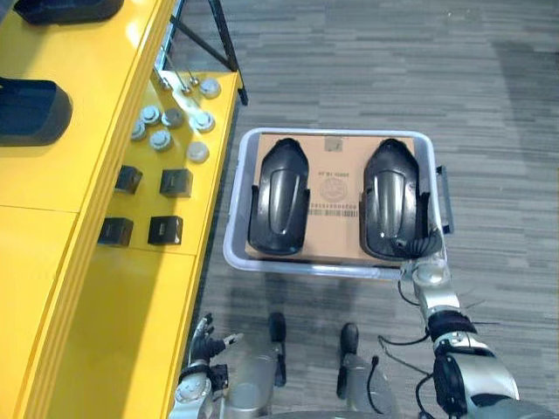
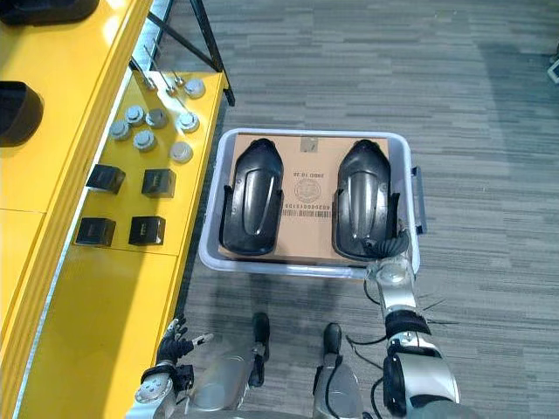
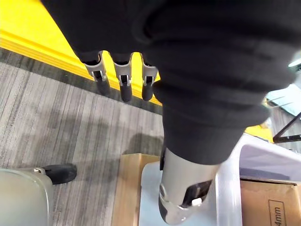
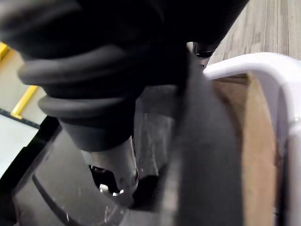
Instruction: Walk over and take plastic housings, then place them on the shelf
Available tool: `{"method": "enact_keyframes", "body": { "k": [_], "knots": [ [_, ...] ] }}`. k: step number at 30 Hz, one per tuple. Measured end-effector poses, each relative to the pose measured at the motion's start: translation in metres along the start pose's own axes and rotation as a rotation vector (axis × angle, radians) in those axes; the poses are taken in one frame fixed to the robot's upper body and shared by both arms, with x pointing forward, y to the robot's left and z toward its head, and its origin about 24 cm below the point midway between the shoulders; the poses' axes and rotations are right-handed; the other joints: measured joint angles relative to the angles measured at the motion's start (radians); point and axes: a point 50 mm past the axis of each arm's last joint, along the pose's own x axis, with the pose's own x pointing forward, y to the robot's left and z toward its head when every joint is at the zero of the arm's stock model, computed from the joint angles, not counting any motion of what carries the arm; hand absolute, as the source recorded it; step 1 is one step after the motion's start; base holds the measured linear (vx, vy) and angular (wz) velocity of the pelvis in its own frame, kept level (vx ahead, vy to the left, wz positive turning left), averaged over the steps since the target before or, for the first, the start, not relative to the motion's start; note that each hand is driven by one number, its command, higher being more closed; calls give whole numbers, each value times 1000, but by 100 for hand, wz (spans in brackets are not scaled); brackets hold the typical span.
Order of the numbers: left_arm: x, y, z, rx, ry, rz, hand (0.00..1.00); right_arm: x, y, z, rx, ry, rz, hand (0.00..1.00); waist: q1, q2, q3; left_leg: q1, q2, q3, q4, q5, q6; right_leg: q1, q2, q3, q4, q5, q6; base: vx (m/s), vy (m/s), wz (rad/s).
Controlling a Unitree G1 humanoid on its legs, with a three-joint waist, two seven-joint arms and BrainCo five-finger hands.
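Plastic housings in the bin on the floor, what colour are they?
Both plastic housings are glossy black, clearest in the left eye view.

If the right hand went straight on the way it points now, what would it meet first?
Most likely the right plastic housing in the grey bin. The right hand sits at the housing's near end, pointing along it toward the bin's far side. Whether they touch is unclear from above.

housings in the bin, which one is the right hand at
The housing on the robot's right: the right hand is at its near end. The left housing lies apart, untouched.
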Motion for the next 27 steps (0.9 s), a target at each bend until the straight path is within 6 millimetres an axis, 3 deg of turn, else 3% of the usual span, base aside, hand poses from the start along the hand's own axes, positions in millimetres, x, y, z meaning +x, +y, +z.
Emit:
{"method": "enact_keyframes", "body": {
  "k": [9,18,22,25,27],
  "knots": [
    [-1,-7,0,7,1,-4,0,10,-17,19,65,-37,-79,100,-3,5,30,-2,1,2,2,0,0,-4,1,7,1,3,-4,-3,0,0],
    [-1,-9,7,-5,-29,-9,0,-20,-48,2,17,-152,-179,100,-8,2,27,37,1,4,-6,0,0,26,1,16,3,3,-3,-3,0,0],
    [-6,-12,36,-44,-166,-24,0,-30,-63,17,29,-252,-246,100,-31,-7,11,63,0,7,-27,0,-1,39,1,27,2,0,0,-38,4,-7],
    [-14,-16,68,-79,-311,-58,0,-40,-72,26,30,-325,-287,100,-34,-15,-25,91,0,6,-56,4,-6,51,3,34,-2,-2,3,-2,-2,-7],
    [-23,-20,100,-110,-451,-79,0,-52,-73,36,46,-385,-318,100,-45,-22,-51,106,0,-3,-59,4,-7,71,4,24,-6,-11,5,37,-13,8]
  ]
}}
